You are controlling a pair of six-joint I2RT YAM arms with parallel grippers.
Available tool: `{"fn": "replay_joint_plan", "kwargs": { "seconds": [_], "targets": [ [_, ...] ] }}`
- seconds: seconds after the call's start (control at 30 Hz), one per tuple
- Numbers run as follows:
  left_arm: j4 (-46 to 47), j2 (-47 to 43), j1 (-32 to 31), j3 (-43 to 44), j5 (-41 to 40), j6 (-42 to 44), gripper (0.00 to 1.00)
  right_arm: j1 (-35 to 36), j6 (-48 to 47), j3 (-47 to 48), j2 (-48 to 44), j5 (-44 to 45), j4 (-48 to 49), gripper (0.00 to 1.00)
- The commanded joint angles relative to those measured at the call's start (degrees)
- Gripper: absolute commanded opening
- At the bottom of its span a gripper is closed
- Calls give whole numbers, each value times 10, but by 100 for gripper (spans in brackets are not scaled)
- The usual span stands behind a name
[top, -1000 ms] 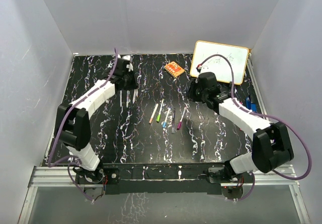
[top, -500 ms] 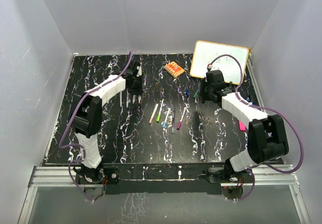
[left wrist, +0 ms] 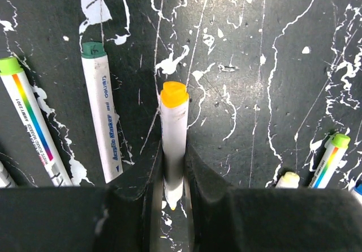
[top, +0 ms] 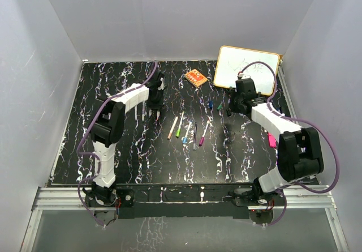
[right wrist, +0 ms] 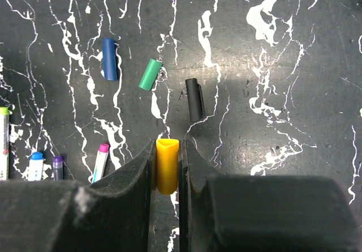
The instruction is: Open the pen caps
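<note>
The right fingers are closed on a small yellow triangular plastic cap, whose long axis runs 12 to 6 o'clock along them. The left fingers pinch a thin white plastic marker barrel that points to 12 o'clock. Its orange-yellow end faces outward and a pale nib shows bare between the pads, so this pen looks already uncapped.

On the black, white-streaked counter, three loose caps lie near the right fingers. They are a dark blue cylindrical cap, a green cylindrical cap and a black clipped cap. That is probably where the yellow one should be dropped.

The row of capped white markers lies between the arms, at about 4 o'clock of the left fingers and 8 o'clock of the right, axes roughly 12 to 6. The left seems slightly nearer.

Both the left arm and the right arm reach toward 12 o'clock, wrists bent to face down at a slant.
</note>
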Motion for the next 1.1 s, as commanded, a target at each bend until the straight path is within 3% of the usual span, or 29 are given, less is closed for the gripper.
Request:
{"fn": "replay_joint_plan", "kwargs": {
  "seconds": [0.0,0.17,0.3,0.7,1.07],
  "targets": [
    [-21,0,-4,18,-30,5,0,-7,-6,18,13,12,17,0],
    [-27,7,-5,19,-40,5,0,-7,-6,22,44,27,18,0],
    [-33,7,-4,19,-43,4,11,-7,-4,25,68,20,15,0],
    [-56,-3,-5,26,-57,-4,30,-6,-1,15,95,-17,16,0],
    [-62,-49,-5,49,-66,-10,31,2,-1,10,118,-23,17,0]
  ]
}}
